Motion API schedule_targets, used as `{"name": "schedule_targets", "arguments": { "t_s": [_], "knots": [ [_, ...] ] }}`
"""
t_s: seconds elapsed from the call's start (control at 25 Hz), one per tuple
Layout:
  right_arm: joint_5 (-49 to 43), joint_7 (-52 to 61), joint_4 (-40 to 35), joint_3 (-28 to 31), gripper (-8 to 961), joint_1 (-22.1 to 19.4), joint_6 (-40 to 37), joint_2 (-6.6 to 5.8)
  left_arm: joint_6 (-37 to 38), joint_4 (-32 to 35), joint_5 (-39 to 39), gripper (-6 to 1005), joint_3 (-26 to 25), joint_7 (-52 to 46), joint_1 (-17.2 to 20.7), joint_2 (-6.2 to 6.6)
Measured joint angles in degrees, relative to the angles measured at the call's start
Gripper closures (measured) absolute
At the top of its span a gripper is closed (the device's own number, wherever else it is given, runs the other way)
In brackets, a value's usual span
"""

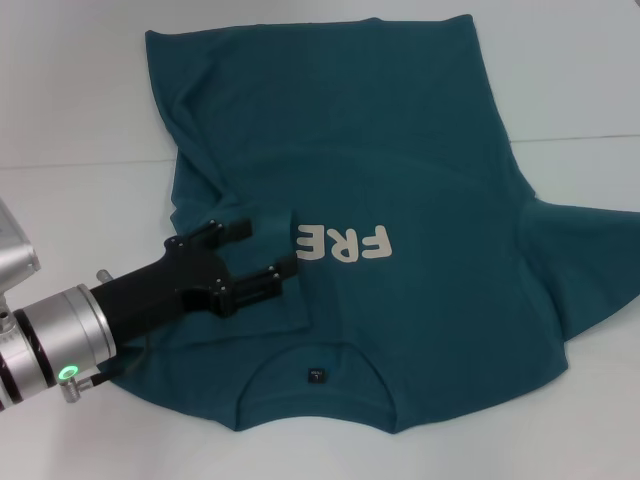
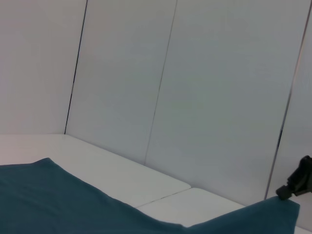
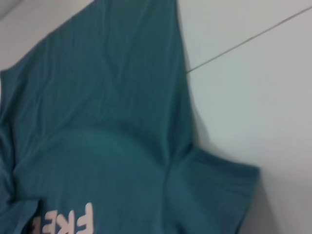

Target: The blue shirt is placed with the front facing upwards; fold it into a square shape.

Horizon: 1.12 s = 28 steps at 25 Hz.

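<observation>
left gripper (image 1: 265, 252) fingers apart over folded sleeve | blue shirt (image 1: 400, 170) front up on table (image 1: 70, 90)

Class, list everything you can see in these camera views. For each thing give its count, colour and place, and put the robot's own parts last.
blue shirt: one, dark teal-blue, spread on the table, collar nearest the robot, left sleeve folded in over part of the print.
print: one, white letters, mid-chest, partly covered by the folded sleeve.
label: one, small, dark, inside the collar.
table: one, white, under the shirt.
wall panels: pale grey, behind the table.
left gripper: one, black, open, over the folded sleeve.
right gripper: one, black, shut, at the shirt's edge.
</observation>
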Motion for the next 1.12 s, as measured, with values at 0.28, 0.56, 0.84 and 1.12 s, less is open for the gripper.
{"name": "schedule_targets", "arguments": {
  "t_s": [0.28,0.56,0.84,1.12],
  "knots": [
    [-4.04,2.56,-1.21,-5.24,952,6.10,-2.05,1.20,0.27,0.00,0.05,124,0.06,-0.01,0.00,-0.01],
    [-10.11,4.83,-2.71,-10.23,952,14.16,-2.79,3.25,0.36,0.00,0.07,124,0.07,0.18,0.01,-0.01],
    [-14.92,4.91,4.14,-13.95,951,20.23,1.74,5.56,0.39,0.00,0.06,124,-0.24,0.39,0.26,-0.01],
    [-14.70,4.88,13.79,-15.88,951,24.03,8.69,5.95,0.42,0.00,0.06,123,-0.40,0.70,0.38,-0.01]
  ]
}}
